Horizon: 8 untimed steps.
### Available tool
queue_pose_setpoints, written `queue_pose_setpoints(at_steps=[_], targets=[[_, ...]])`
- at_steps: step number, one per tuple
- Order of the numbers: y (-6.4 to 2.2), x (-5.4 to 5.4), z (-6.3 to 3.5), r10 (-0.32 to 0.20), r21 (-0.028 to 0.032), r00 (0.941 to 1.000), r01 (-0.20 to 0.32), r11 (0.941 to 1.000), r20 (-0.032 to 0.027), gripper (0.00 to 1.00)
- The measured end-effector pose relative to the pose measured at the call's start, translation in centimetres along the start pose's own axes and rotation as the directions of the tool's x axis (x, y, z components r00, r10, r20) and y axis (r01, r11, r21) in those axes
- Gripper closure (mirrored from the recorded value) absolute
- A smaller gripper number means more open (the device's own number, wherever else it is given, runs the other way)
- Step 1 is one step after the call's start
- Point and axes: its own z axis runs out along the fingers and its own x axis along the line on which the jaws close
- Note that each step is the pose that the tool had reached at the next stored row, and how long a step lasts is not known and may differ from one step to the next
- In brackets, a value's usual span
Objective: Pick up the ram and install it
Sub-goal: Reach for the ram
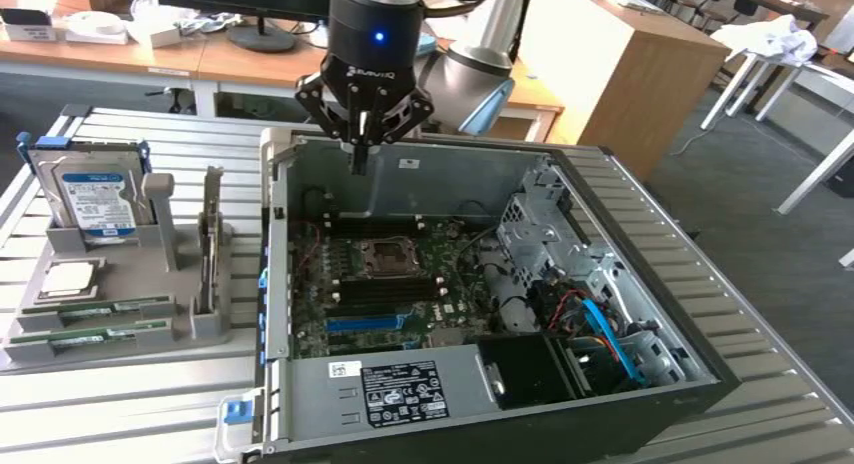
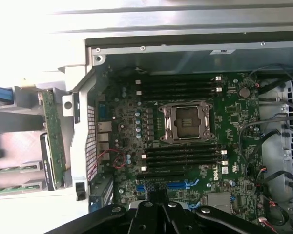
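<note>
Note the tool (image 1: 358,164) pinched shut on nothing, hanging over the inside of the open computer case (image 1: 441,179), well apart from the ram. Look for the ram (image 1: 104,308) on the grey tray (image 1: 54,356) at the exterior view's left: two green sticks resting in the tray's grooves, one just beside the other, near the silver chip (image 1: 67,279) and the tall upright card (image 1: 210,234). Judging from that, treat the pickup as not yet begun.

To do it well: spread the tool before lowering. Come straight down over the middle of one stick and pinch across its thin faces, not its ends. Lift level so as not to snag the groove or the neighbouring stick. Keep clear of the tall card.

On the board, see empty dark memory slots (image 2: 180,157) beside the socket (image 2: 186,122).
</note>
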Motion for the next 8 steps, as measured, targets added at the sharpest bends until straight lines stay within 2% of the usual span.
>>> queue_pose_setpoints(at_steps=[8], targets=[[-0.06, 0.8, -0.01, 0.0, 0.0, 1.0, 0.0, 1.0, 0.0, 0.9]])
